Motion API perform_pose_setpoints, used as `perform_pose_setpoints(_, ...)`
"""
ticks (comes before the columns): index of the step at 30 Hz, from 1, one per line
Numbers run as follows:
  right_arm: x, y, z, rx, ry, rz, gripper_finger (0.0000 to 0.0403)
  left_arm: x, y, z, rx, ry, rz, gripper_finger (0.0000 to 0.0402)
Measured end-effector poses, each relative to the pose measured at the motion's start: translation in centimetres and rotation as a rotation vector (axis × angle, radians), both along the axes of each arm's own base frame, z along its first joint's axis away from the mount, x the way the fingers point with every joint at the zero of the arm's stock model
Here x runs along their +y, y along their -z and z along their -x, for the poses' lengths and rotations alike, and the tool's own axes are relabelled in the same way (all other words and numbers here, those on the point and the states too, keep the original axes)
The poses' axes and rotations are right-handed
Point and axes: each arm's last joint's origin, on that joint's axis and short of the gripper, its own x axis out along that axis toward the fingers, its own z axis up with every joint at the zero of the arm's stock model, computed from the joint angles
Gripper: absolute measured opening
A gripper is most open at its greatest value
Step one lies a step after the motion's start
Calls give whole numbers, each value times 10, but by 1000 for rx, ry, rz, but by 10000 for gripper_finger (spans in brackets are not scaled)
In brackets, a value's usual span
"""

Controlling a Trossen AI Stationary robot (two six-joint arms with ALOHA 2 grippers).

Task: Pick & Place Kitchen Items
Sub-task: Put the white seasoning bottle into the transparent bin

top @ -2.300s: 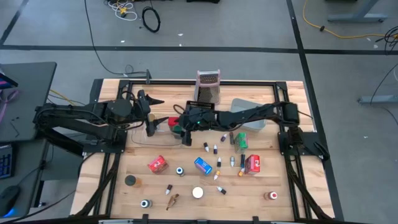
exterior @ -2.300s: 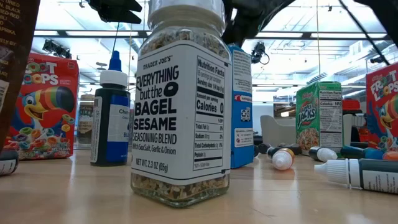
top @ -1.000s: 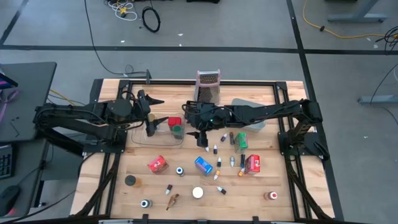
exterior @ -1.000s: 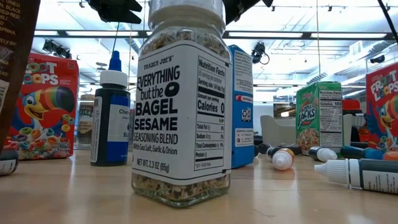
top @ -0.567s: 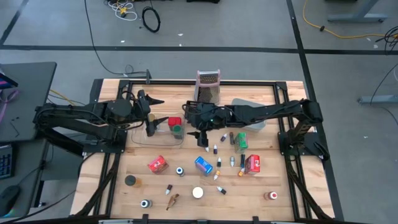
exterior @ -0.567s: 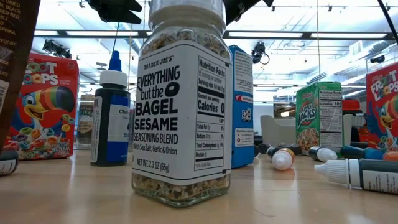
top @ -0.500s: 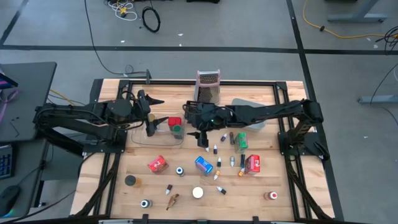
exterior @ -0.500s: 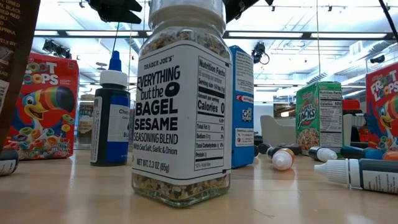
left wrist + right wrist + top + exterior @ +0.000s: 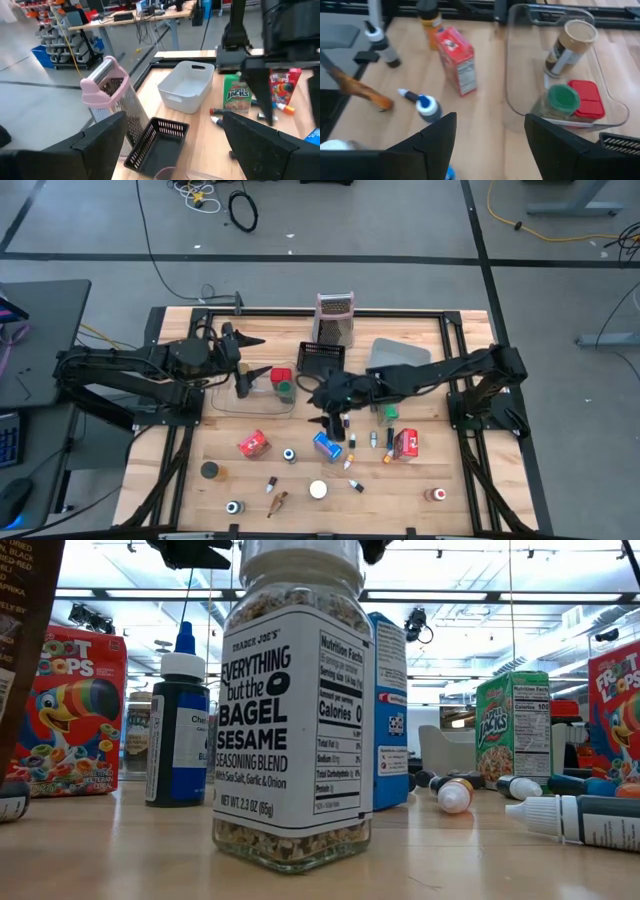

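Kitchen items lie scattered on the wooden table: a red packet (image 9: 253,444), a blue packet (image 9: 326,445), a green packet (image 9: 387,408), small capped bottles (image 9: 350,442) and squat jars (image 9: 318,490). A clear tub (image 9: 230,398) holds a red packet (image 9: 586,99), a green-lidded jar (image 9: 562,100) and a brown-lidded jar (image 9: 570,45). My right gripper (image 9: 333,425) hovers open above the table just right of the tub, near the blue packet, with nothing between its fingers (image 9: 435,145). My left gripper (image 9: 254,358) waits open above the tub's far left end.
A silvery box grater with a pink top (image 9: 335,318), a black mesh basket (image 9: 322,356) and a grey tray (image 9: 398,356) stand along the far side. In the low view a seasoning jar (image 9: 290,710) stands close to the camera. A black frame borders the table.
My right gripper has swung away from the tub, toward the table's near edge and a little to the right, and now hangs above the blue packet's far side. Its fingers stay open. No item has moved.
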Motion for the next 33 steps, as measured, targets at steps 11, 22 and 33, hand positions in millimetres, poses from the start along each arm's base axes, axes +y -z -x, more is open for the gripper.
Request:
perform_pose_setpoints(11,7,-22,26,17,16,67,247,0,2,0,-13,-17,76,341)
perform_pose_setpoints(22,6,-14,66,-20,135,96,247,-16,41,-9,-25,298,248,341)
perform_pose_setpoints(33,2,-11,96,-406,39,111,247,-21,50,-10,-63,268,206,341)
